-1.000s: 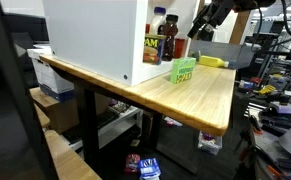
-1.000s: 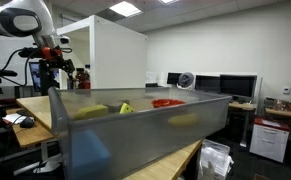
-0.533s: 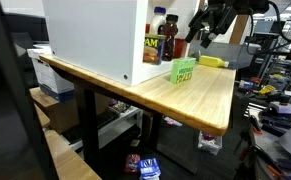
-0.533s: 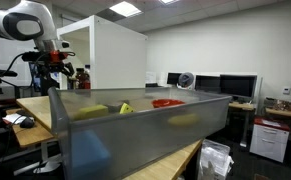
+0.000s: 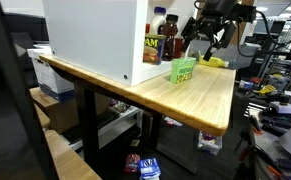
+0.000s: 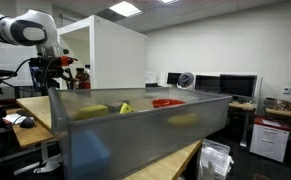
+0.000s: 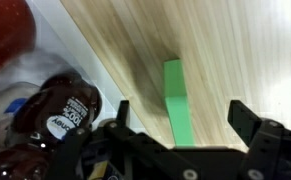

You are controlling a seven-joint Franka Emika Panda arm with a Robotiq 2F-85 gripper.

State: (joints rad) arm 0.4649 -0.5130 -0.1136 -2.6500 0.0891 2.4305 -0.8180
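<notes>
**Open gripper hangs over the green box**

In the wrist view, dark sauce bottles (image 7: 55,110) crowd the left edge, packed close together. Next comes the gripper (image 7: 178,112), its fingers (image 7: 122,110) spread wide, holding nothing and touching nothing. The green box (image 7: 174,95) stands on the wooden table (image 7: 240,50). From above it shows as a narrow strip roughly midway between the two fingers, lying below them and apart from them. In an exterior view the box sits just beside the white cabinet (image 5: 95,35), the gripper hangs above and slightly right of it, and a yellow object (image 5: 213,62) lies further right.
</notes>
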